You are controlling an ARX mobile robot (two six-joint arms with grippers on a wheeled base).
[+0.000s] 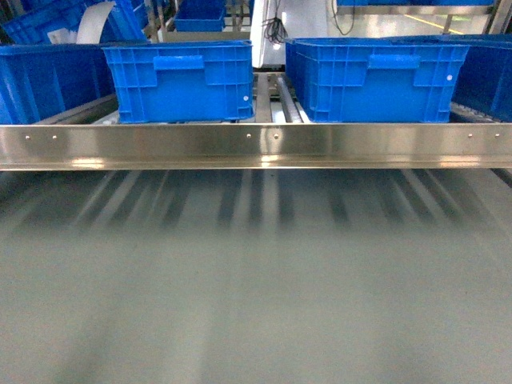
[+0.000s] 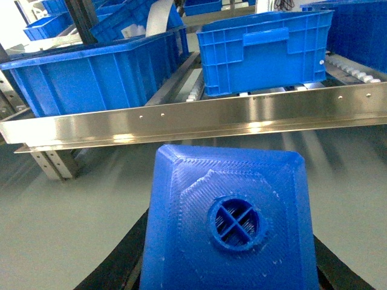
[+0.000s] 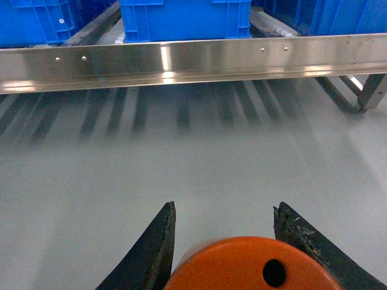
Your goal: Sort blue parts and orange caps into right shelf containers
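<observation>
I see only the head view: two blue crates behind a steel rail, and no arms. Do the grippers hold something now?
Observer: Yes. The left gripper holds a blue part.
Operator: And the right one?
Observer: The right gripper has an orange cap between its fingers.
Operator: Which way does the part point?
Observer: Its round knob faces the left wrist camera.
Operator: Are they near the shelf?
Observer: Both wrist views show the steel rail ahead, across bare grey floor.

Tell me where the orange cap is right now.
The orange cap sits at the bottom of the right wrist view, between the right gripper's two dark fingers, above grey floor and short of the steel shelf rail.
</observation>
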